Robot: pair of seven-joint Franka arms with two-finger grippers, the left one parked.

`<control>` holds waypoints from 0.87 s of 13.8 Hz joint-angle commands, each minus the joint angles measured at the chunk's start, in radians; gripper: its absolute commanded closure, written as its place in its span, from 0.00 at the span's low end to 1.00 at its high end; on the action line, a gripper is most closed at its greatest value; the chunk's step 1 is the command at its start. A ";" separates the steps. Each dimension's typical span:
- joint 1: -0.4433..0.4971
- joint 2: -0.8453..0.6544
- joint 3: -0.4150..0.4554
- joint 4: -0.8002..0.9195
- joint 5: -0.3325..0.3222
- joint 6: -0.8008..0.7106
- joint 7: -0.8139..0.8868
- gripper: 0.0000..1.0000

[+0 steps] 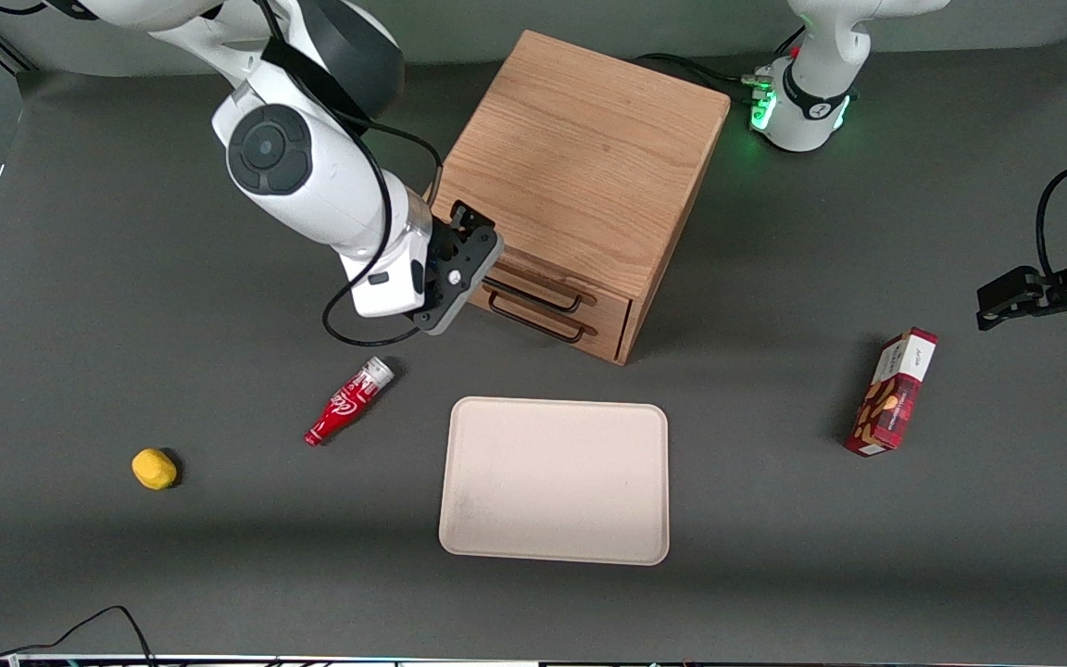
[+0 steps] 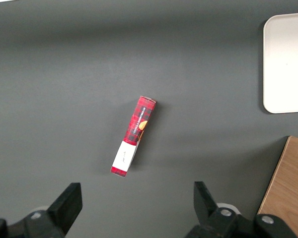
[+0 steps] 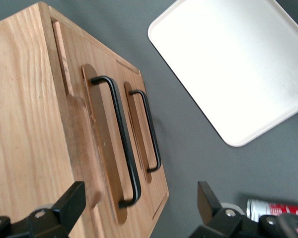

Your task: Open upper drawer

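Note:
The oak cube cabinet [image 1: 580, 157] stands at the middle of the table, its two drawers facing the front camera. The upper drawer [image 1: 609, 308] looks shut; its thin black handle [image 1: 543, 292] runs above the bottom drawer's handle [image 1: 533, 321]. My right gripper [image 1: 483, 264] is open in front of the drawer, at the handle's end toward the working arm. In the right wrist view the upper drawer [image 3: 97, 119] and its handle [image 3: 123, 139] show, with the handle's end lying between my gripper's [image 3: 137, 201] spread fingers [image 3: 69, 203], not touched.
A cream tray [image 1: 554, 482] lies nearer the front camera than the cabinet and shows in the right wrist view [image 3: 238, 64]. A red bottle [image 1: 348, 401] lies beside the tray, a yellow lump [image 1: 154, 469] toward the working arm's end. A red carton [image 1: 893, 393] lies toward the parked arm's end.

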 commanded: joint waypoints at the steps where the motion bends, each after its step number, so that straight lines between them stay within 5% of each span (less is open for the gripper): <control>1: 0.038 0.071 0.002 0.032 -0.079 0.043 -0.021 0.00; 12: 0.067 0.146 -0.009 -0.041 -0.119 0.176 -0.024 0.00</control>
